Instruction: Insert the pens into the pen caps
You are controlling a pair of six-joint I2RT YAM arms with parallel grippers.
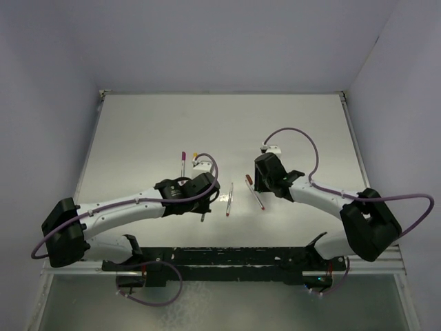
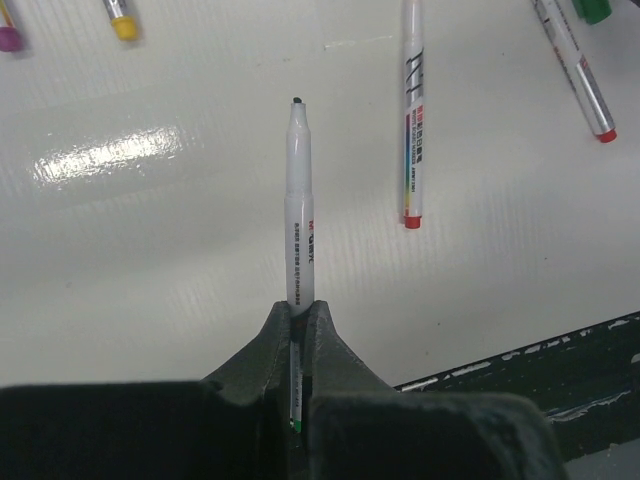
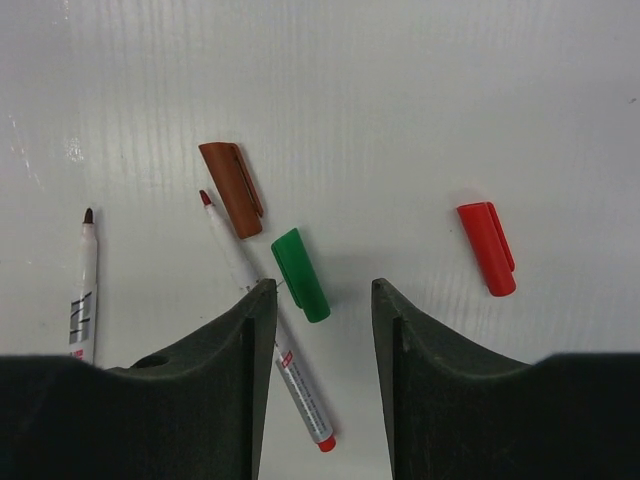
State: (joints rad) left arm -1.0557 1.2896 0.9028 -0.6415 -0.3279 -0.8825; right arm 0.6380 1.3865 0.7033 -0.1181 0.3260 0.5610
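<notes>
The left pincer (image 2: 299, 312) is clamped shut on the lower barrel of a silver-grey pen (image 2: 299, 190), which sticks straight out from between the jaws with its dark tip bare, above the white surface (image 2: 150, 250). The overhead view places this pincer near the middle of the surface, closer to the near edge than the far one.

Just to that side, a second pen (image 2: 411, 120) with a red end lies flat. Toward the far edge lie a magenta-ended pen (image 1: 183, 164) and a yellow-ended pen (image 2: 122, 18).

The right pincer (image 3: 322, 292) stands partly open and holds nothing, right of the surface's middle. The green cap (image 3: 300, 275) lies on the surface, its near end in the gap between the jaws. Just beyond it lies the dark red cap (image 3: 231, 188), and the red cap (image 3: 487, 248) sits well apart on the other side. A red-tipped pen (image 3: 228, 242) lies uncapped beside the green cap, running under one finger, and a dark-tipped pen (image 3: 85, 280) lies further out.
</notes>
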